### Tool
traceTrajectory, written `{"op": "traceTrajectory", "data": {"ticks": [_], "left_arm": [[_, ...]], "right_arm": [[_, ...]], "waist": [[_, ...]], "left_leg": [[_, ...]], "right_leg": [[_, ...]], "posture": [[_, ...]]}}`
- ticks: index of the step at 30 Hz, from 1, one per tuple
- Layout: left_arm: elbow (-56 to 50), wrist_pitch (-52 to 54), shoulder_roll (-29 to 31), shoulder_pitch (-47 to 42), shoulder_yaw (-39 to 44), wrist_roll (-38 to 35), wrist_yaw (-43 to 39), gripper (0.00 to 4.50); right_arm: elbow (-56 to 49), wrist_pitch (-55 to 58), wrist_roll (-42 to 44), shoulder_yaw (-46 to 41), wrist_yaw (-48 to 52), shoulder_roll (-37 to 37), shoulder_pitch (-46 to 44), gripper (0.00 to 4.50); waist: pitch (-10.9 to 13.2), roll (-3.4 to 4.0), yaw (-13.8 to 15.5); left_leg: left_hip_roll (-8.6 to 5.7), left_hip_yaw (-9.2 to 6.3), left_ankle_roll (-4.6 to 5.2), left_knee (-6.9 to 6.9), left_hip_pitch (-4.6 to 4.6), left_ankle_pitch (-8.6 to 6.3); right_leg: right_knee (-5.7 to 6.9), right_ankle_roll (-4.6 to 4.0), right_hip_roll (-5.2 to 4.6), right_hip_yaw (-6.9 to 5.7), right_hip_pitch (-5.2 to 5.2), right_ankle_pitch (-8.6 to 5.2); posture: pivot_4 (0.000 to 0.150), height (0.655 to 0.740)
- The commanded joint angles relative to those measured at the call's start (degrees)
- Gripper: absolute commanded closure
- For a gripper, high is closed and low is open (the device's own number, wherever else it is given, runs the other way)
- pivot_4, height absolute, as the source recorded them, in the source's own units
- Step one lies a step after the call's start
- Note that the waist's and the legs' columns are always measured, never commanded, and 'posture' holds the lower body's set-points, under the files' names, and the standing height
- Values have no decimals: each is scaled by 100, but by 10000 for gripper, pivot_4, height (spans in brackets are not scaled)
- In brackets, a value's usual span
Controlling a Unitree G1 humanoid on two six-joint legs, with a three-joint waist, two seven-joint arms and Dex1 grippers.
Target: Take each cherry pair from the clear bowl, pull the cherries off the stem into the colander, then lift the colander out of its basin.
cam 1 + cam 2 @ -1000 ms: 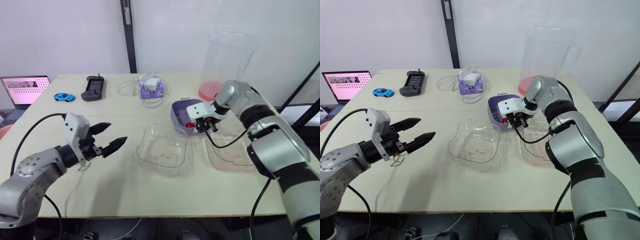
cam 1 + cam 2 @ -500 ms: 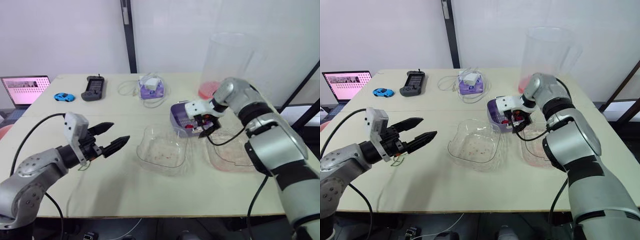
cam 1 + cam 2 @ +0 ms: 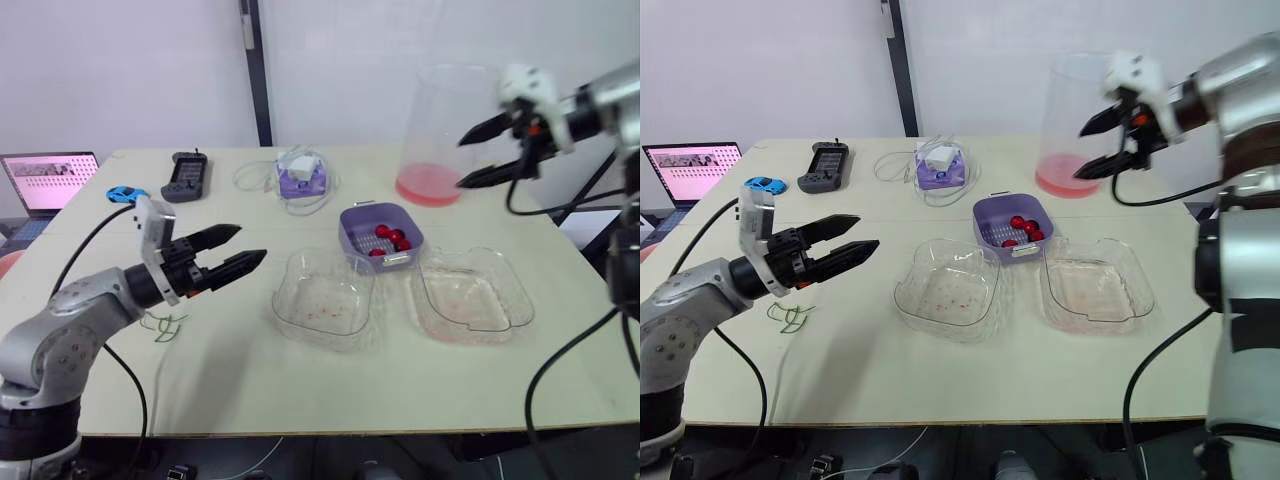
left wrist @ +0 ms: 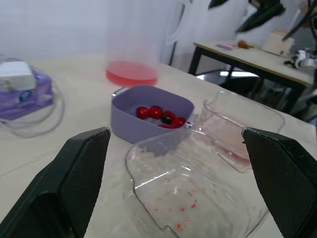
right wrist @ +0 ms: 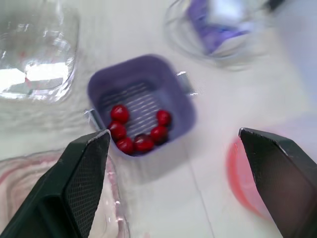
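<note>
Your left jaws stand apart and empty, held well above the left side of the tabletop (image 3: 300, 390) and pointing toward the clear bowl (image 3: 325, 300), near it but not touching. Just below that arm, a few loose green stems (image 3: 788, 317) lie on the tabletop. The clear bowl shows only red specks on its bottom. To its right sits the clear basin (image 3: 470, 300), with a pinkish film inside. The purple colander (image 3: 352, 228) stands upright on the tabletop just behind the gap between bowl and basin, outside both, and its front edge is close to their rims. A small cluster of red cherries (image 3: 390, 238) lies at one end of its slotted floor, as your right wrist view shows plainly. Your right jaws are spread wide with nothing between them. They are raised high at the far right, well above the colander, and seen against the tall clear cylinder (image 3: 440, 130) with its pink bottom. Along the far side of the tabletop you have a laptop (image 3: 48, 180), a blue toy car (image 3: 122, 192), a dark handheld controller (image 3: 186, 175) and a purple box (image 3: 300, 178) with a white charger and cable on top.
</note>
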Motion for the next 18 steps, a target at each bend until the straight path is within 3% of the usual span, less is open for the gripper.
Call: {"op": "traceTrajectory", "data": {"ticks": [1,3,5,7,9,12,18], "left_arm": [[135,59,346,-119,-44,-43,-515,0],[250,39,556,-103,-146,81,-781,0],[391,7,793,-46,-199,201,-1059,0],[651,-183,981,96,-222,476,-1277,0],[936,-412,1054,231,-187,701,-1398,0],[1311,-675,1072,411,-35,882,-1519,0],[2066,-1256,1107,668,183,1331,-1605,0]], "right_arm": [[-1131,577,747,-550,24,-802,831,506],[-1928,1026,1009,-1114,-76,-1252,1822,506],[-2853,1506,1475,-2206,-403,-1674,3504,506],[-3491,1786,1692,-3801,-1008,-1635,5286,506],[-4045,2045,1899,-4926,-1412,-1378,6440,506],[-4446,2225,2218,-5856,-1719,-1032,7416,506],[-4794,1986,2535,-6217,-2340,-511,8137,506]], "waist": [[0,-3,21],[0,-3,19],[1,-1,36],[-2,-2,75],[-4,29,84],[-9,42,59],[-9,42,-15]], "left_leg": [[0,-2,2,2,0,-1],[0,1,11,6,1,-6],[0,4,14,8,5,-8],[3,-4,24,6,4,-13],[2,2,31,10,8,-17],[4,15,31,7,24,-17],[9,15,33,6,35,-18]], "right_leg": [[-2,0,0,-1,3,0],[-4,0,-1,1,7,0],[0,0,0,4,9,0],[2,-2,7,-1,13,-3],[6,-5,6,3,14,-5],[9,-5,14,22,15,-6],[8,-6,21,26,27,-6]], "posture": [[1500,7332],[1500,7332],[1500,7332],[1500,7332],[1500,7332],[1500,7332],[1500,7332]]}}
